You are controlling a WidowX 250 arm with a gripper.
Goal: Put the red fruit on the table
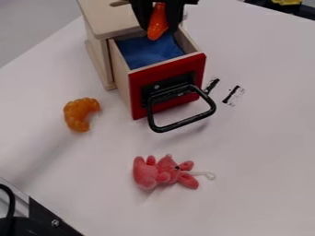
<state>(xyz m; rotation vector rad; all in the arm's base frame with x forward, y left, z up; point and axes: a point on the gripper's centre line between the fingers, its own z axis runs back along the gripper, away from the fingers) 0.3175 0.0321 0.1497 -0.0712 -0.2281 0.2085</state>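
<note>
At the top of the camera view, my gripper (pixel 159 28) hangs over the open drawer. It is shut on a red-orange fruit (pixel 157 22), elongated and held upright with its lower end pointing down into the drawer's opening. The fruit's tip is just above the blue cloth that lines the drawer; whether it touches the cloth I cannot tell. Its upper part is partly hidden between the black fingers. The white table (pixel 258 152) spreads around the drawer's front and sides.
The wooden box (pixel 111 18) has its red-fronted drawer (pixel 138 76) pulled out, with a black handle (pixel 184 122) jutting forward. An orange croissant-like toy (pixel 78 114) lies left of it, a pink plush toy (pixel 163 173) in front. Black equipment (pixel 49 219) occupies the lower left corner.
</note>
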